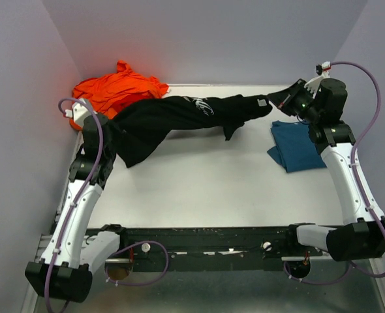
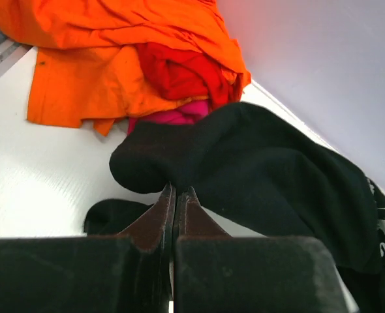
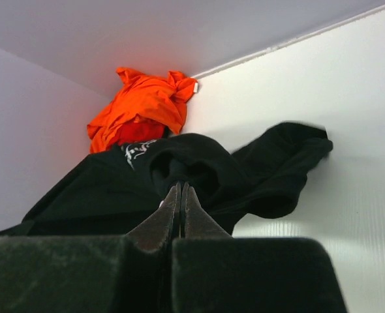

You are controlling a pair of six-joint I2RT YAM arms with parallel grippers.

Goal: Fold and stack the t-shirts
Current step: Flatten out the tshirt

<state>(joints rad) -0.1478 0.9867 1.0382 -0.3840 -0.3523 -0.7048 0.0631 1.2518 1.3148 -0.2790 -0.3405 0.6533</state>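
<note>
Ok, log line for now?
black t-shirt: stretched between grippers | left gripper: shut on it | right gripper: shut on it | teal t-shirt: folded

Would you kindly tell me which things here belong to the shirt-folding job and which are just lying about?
Job: black t-shirt, gripped by left hand and right hand; teal t-shirt; orange t-shirt; pink t-shirt peeking from under it.
Just there: white table; purple cables on the arms.
</note>
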